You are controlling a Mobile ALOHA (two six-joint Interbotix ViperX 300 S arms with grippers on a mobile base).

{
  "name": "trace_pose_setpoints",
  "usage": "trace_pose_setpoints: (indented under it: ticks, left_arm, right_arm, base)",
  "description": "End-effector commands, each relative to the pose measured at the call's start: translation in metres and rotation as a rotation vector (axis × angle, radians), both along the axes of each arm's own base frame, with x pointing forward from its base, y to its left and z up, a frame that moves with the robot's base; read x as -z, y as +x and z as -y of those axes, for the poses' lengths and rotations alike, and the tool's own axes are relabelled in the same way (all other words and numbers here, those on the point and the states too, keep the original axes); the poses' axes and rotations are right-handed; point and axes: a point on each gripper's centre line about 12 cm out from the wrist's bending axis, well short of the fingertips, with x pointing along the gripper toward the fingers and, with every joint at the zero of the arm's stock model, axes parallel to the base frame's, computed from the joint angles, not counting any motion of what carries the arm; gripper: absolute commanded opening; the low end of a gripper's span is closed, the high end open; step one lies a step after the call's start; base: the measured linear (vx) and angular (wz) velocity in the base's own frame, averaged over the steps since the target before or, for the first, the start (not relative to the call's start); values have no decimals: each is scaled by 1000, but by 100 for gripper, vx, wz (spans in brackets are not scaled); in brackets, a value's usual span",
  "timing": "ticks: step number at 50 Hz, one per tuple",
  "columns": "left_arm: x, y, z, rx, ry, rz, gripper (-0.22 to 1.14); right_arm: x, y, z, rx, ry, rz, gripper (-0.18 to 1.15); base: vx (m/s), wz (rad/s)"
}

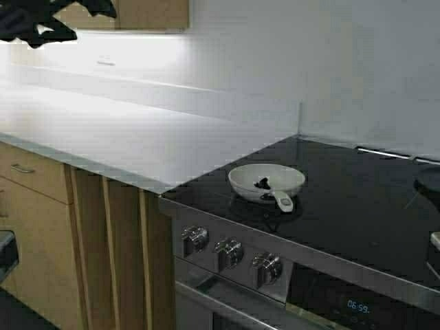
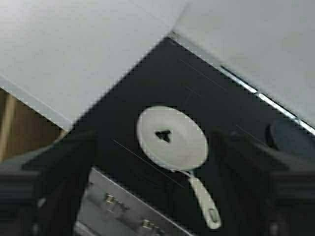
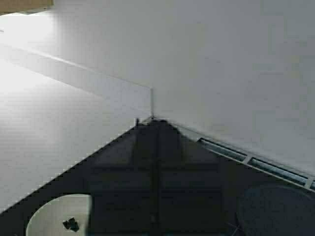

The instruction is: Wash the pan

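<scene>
Here the pan (image 1: 266, 181), dark residue (image 1: 262, 183) inside, sits on the black cooktop (image 1: 344, 206) above a clock reading 06:59 (image 1: 358, 306), left gripper (image 2: 157, 172) spread wide overhead, right gripper (image 3: 157, 172) pressed together.

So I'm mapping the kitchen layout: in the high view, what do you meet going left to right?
Left gripper at the upper left corner → wooden cabinets → white countertop → oven knobs → pan on the black cooktop → clock display.

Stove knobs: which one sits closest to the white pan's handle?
The rightmost knob of the three, almost directly below the pan handle's tip; the other two lie farther left.
</scene>
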Motion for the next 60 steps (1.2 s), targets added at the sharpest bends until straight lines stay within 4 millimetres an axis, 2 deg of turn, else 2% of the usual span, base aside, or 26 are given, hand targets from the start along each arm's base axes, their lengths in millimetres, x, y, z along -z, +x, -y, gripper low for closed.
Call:
trace_pose_setpoints:
  ticks: [1, 22, 36, 49, 60]
  left_arm:
    - [11, 18, 17, 34, -43, -5, 100]
    - [86, 60, 77, 193, -224, -138, 100]
    - [155, 88, 109, 263, -450, -291, 100]
    - [211, 101, 134, 272, -603, -405, 100]
    - [246, 108, 163, 305, -643, -461, 100]
  right_arm:
    - [-5, 2, 0, -2, -1, 9, 6]
    - [-3, 2, 0, -2, -9, 5, 6]
    - [-3, 2, 0, -1, -11, 3, 6]
    - [-2, 2, 0, -1, -11, 0, 6]
    - [-1, 2, 0, -1, -11, -3, 6]
  base:
    - [0, 0]
    - [0, 0]
    - [0, 0]
    - [0, 0]
    - [0, 0]
